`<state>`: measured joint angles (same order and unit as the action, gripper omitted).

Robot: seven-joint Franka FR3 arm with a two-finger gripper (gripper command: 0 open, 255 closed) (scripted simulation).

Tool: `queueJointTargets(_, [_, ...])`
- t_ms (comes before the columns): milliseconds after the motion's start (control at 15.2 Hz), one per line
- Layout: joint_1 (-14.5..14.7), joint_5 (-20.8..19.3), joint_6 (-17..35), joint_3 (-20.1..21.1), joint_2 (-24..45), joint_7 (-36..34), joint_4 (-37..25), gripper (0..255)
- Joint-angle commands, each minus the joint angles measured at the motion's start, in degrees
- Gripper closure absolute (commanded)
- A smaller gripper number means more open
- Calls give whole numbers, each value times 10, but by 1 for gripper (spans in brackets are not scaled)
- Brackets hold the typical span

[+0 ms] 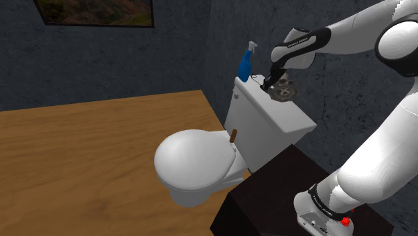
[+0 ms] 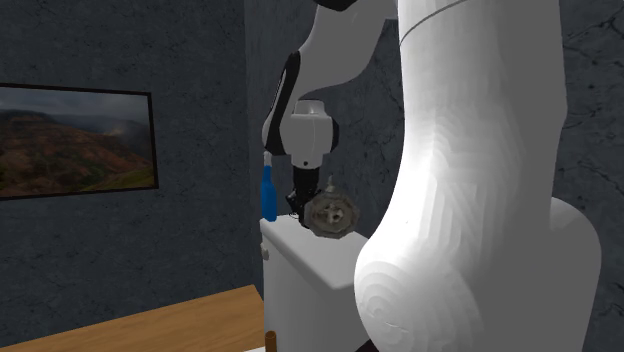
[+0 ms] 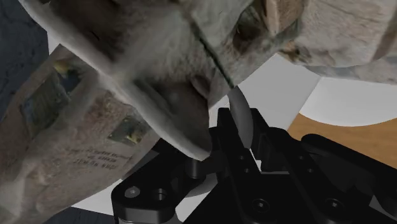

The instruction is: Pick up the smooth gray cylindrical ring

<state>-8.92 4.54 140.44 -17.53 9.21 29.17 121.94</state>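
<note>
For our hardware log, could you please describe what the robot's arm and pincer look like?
The arm has rounded white shells with dark joints, plus dark bands with small white lettering near the wrist and the base, where a red spot shows. The pincer is all black.

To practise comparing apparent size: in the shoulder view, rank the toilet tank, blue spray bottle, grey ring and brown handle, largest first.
1. toilet tank
2. blue spray bottle and grey ring: look alike, unranked
3. brown handle
</note>
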Motion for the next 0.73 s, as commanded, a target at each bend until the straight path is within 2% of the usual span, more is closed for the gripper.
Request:
queueJointTargets(0, [0,-5,-16,-2,-10,-2,-6,255])
queueJointTargets(528, [3,-21,-73,-5,-42,-13,-33,255])
queueJointTargets(660, [3,-22,-74,-5,-42,-14,-34,255])
